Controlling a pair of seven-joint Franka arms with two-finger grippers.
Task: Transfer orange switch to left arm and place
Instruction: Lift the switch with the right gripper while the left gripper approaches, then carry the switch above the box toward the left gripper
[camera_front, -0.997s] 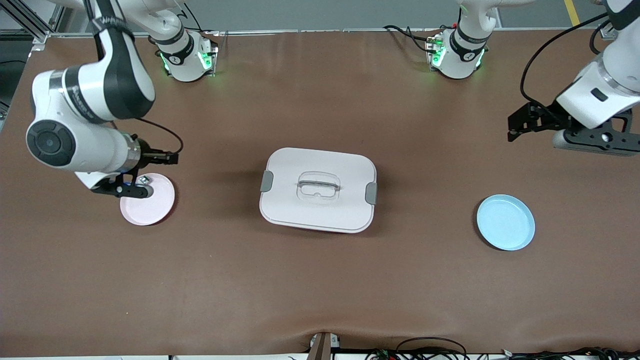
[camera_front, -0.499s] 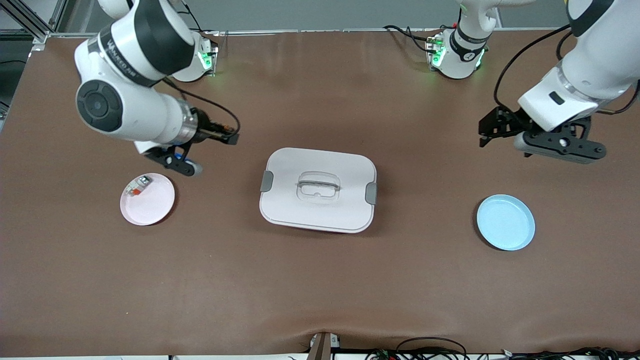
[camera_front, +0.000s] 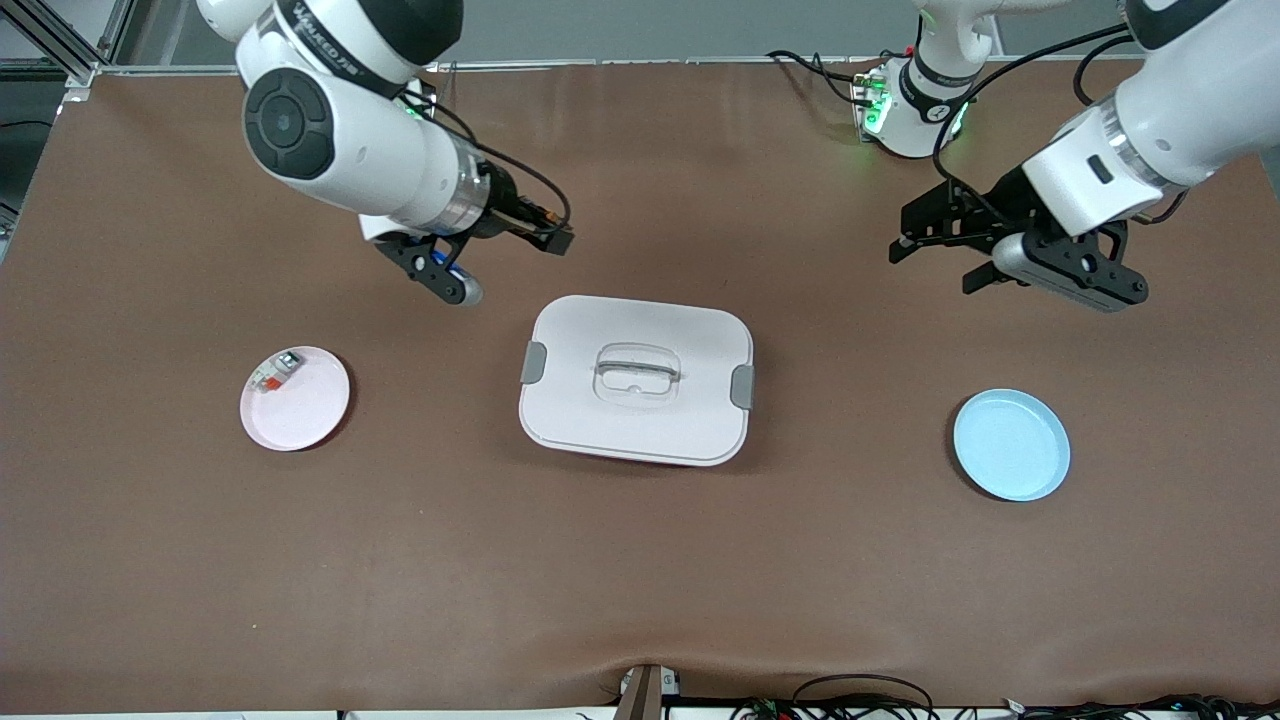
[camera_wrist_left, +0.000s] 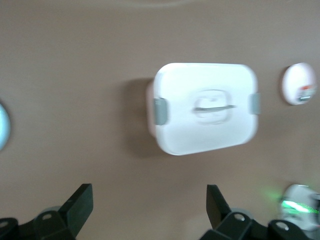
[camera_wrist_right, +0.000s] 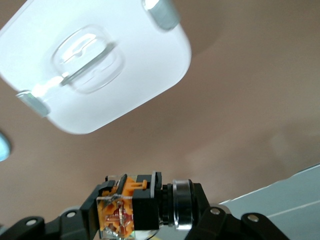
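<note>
My right gripper (camera_front: 452, 282) is shut on the orange switch (camera_wrist_right: 131, 207), a small black and orange block with a silver ring. It holds the switch in the air over bare table, beside the corner of the box (camera_front: 636, 378) toward the right arm's end. The white box with grey latches also shows in the right wrist view (camera_wrist_right: 95, 60) and the left wrist view (camera_wrist_left: 205, 107). My left gripper (camera_front: 935, 268) is open and empty, up over bare table between the box and the left arm's end. Its fingers (camera_wrist_left: 80, 202) stand wide apart.
A pink plate (camera_front: 295, 405) toward the right arm's end holds a whitish-grey part with a red-orange bit (camera_front: 272, 372). A blue plate (camera_front: 1011, 445) lies toward the left arm's end. The box stands at the table's middle.
My right gripper rose from the pink plate with the switch and moved toward the box. My left gripper moved inward toward the table's middle.
</note>
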